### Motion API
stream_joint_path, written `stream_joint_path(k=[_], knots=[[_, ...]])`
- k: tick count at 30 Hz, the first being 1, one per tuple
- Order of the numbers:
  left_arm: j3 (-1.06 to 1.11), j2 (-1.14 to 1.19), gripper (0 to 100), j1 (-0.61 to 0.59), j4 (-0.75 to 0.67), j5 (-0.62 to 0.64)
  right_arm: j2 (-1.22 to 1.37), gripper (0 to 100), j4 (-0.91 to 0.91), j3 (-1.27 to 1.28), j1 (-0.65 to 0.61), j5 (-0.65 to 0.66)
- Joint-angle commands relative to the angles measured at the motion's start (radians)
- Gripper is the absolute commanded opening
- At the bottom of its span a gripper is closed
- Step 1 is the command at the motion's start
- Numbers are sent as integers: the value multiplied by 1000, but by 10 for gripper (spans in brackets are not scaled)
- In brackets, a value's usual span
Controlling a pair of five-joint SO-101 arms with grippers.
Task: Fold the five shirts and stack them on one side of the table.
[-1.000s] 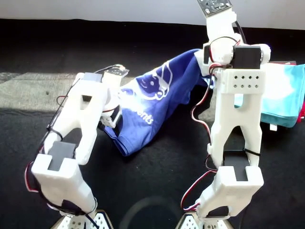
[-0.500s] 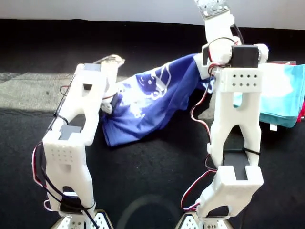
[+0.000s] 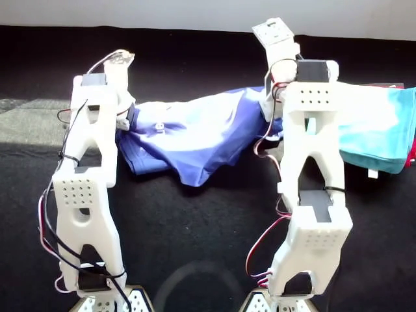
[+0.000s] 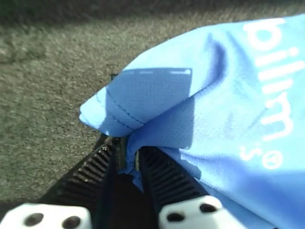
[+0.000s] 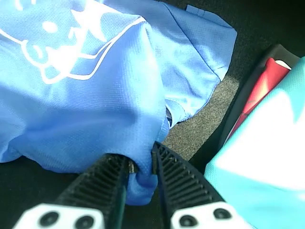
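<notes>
A blue shirt (image 3: 195,133) with white print hangs stretched between the two arms over the black table (image 3: 214,227). My left gripper (image 3: 127,120) is shut on its left edge; the left wrist view shows the blue shirt (image 4: 209,95) pinched between the black fingers (image 4: 162,176). My right gripper (image 3: 270,107) is shut on the shirt's right edge. In the right wrist view a fold of the blue shirt (image 5: 86,86) is clamped between the ribbed fingers (image 5: 174,179). A folded turquoise shirt (image 3: 380,130) lies at the right side on top of a red one (image 3: 411,153).
The turquoise shirt (image 5: 257,162) and a red shirt (image 5: 264,83) beneath it lie close beside the right gripper. A pale, sunlit strip (image 3: 32,123) crosses the table's left side. Black cloth in front of the arms is bare.
The left arm has swung back and away from the front and the right gripper has come down, lowering the blue shirt and spreading it wider. Its printed side still faces up, and the left arm now stands more upright.
</notes>
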Motion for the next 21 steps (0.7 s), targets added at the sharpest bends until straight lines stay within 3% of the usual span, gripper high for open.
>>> stream_joint_path(k=[1,6,15,21], knots=[[-136,51,126,-21,-3,-2,7,7,-47,-1,5,9],[-243,111,203,-22,29,2,42,7,-143,-1,36,8],[-585,119,203,-12,391,-2,76,7,-251,-2,82,8],[-539,81,203,8,446,0,76,7,-308,-2,82,-26]])
